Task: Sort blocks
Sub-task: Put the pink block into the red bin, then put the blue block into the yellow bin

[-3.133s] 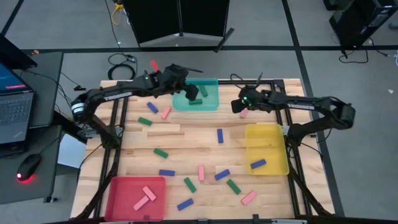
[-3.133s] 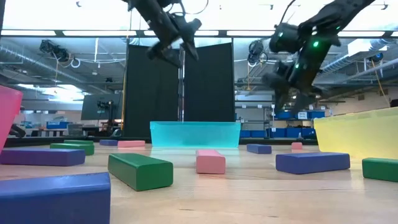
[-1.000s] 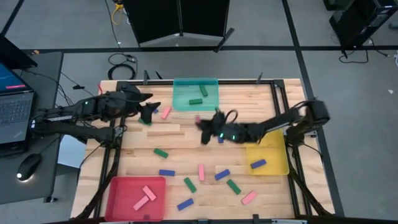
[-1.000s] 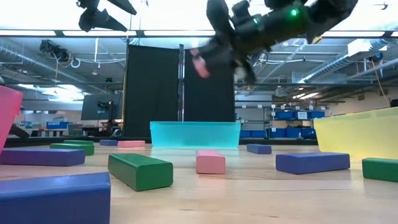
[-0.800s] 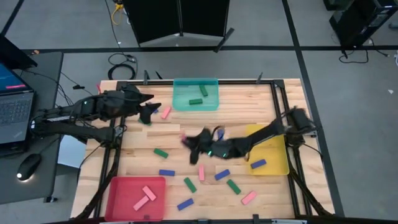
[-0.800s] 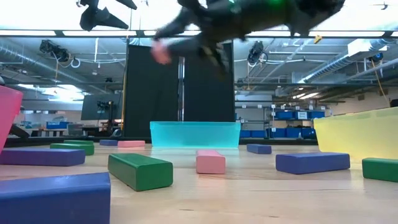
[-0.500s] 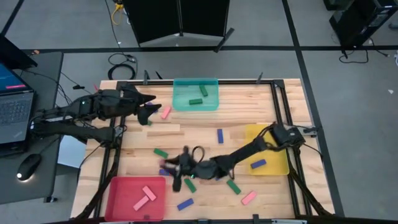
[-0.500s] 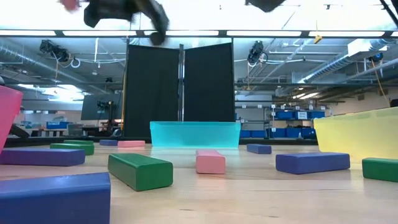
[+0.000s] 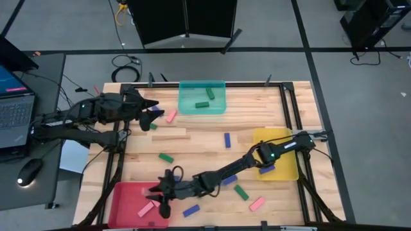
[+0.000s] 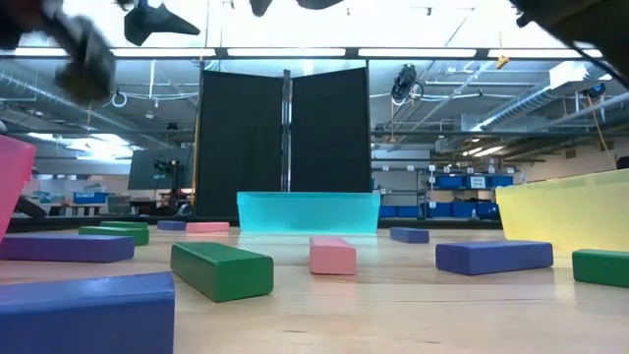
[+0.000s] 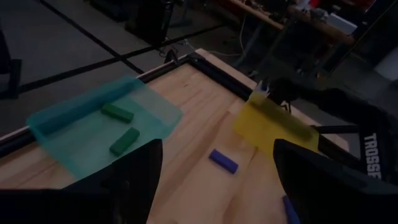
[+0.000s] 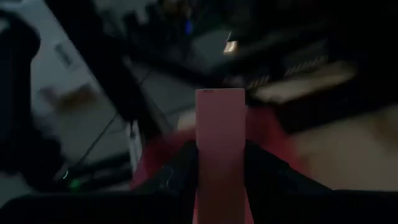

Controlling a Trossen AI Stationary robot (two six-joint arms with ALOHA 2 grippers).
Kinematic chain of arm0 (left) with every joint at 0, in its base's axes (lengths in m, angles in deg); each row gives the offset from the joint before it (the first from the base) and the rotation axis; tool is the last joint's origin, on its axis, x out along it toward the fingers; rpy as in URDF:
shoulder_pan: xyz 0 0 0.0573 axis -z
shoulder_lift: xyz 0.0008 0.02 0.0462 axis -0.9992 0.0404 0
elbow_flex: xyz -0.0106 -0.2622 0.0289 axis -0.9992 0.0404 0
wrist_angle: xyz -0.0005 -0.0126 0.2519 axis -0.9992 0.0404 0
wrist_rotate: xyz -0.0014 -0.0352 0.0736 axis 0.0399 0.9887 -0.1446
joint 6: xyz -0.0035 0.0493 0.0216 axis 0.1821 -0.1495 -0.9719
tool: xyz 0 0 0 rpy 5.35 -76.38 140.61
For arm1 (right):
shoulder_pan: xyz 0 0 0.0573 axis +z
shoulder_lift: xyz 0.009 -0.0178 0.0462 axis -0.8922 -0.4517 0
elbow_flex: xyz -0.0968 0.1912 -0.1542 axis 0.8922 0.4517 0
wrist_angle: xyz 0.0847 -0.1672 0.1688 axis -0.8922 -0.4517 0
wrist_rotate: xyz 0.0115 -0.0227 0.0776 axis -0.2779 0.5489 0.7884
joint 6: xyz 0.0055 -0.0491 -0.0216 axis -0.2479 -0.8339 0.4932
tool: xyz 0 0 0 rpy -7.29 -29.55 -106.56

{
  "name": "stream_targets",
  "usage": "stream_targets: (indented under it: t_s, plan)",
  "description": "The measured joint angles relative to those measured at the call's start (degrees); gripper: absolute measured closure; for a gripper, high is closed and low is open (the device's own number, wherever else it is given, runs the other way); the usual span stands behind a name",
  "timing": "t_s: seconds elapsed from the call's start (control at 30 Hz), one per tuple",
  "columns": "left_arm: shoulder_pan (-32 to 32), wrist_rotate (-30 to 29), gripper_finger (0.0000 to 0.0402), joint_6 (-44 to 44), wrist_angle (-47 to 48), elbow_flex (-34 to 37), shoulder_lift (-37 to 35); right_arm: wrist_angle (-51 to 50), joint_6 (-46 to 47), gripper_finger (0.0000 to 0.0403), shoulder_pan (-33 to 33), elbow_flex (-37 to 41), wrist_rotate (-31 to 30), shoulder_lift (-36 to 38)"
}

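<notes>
Between the right fingers (image 12: 186,171): a pink block (image 12: 220,143), gripped upright.

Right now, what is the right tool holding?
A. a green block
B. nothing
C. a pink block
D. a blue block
C: the right wrist view shows a pink block clamped between the right tool's fingers, above the red tray.

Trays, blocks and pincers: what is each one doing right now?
Right pincer: shut on a pink block, over the red tray.
Left pincer: open, empty, near the teal tray.
Red tray: holds pink blocks.
Teal tray: holds two green blocks.
Yellow tray: holds a blue block.
Other blocks: lying loose on the table.
</notes>
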Motion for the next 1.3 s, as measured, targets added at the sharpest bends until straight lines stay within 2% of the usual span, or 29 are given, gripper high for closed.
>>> stream_targets:
  t_s: [0.07, 0.23, 0.37, 0.5, 0.67, 0.83, 0.97, 1.07, 1.23, 1.3]
  plan:
    - [0.0, -0.3, 0.009, -0.1, 0.3, 0.0, 0.0, -3.9, 1.7, 0.0255, -0.3, -2.7, 2.3, -1.6]
    - [-0.2, -0.5, 0.0091, -0.3, 0.9, 0.0, 0.0, -5.4, 1.3, 0.0125, -0.9, -4.1, 5.6, -2.0]
    - [-0.2, -2.6, 0.0103, -0.4, 2.1, 0.0, 0.1, -6.4, -3.5, 0.0079, -0.7, -4.1, 3.3, -0.6]
    - [-1.6, -3.1, 0.0123, -0.3, 4.7, -0.3, 1.5, -10.0, -9.9, 0.008, 0.3, -4.1, -6.0, 3.2]
    - [-5.5, -2.9, 0.0142, -1.5, 10.2, -3.0, 6.1, -16.6, -15.2, 0.0099, 0.6, -4.2, -13.3, 7.0]
    - [-11.8, -2.8, 0.015, -5.2, 16.2, -8.1, 11.9, -23.3, -18.7, 0.0107, 2.2, -4.0, -24.9, 9.4]
    - [-17.4, -2.5, 0.0151, -9.1, 20.4, -11.4, 17.2, -26.7, -18.8, 0.0108, 3.6, -1.8, -29.7, 11.9]
    - [-22.0, 0.5, 0.0151, -12.6, 20.8, -12.7, 20.8, -23.3, -20.4, 0.0109, 4.4, 2.2, -28.3, 13.1]
    - [-30.1, 6.7, 0.0152, -17.8, 20.0, -13.3, 25.8, -9.4, -24.6, 0.0118, 5.6, 9.3, -14.6, 13.2]
    - [-32.9, 7.8, 0.0152, -19.9, 20.6, -13.3, 27.7, -6.9, -24.5, 0.0123, 5.8, 11.9, -13.2, 13.2]
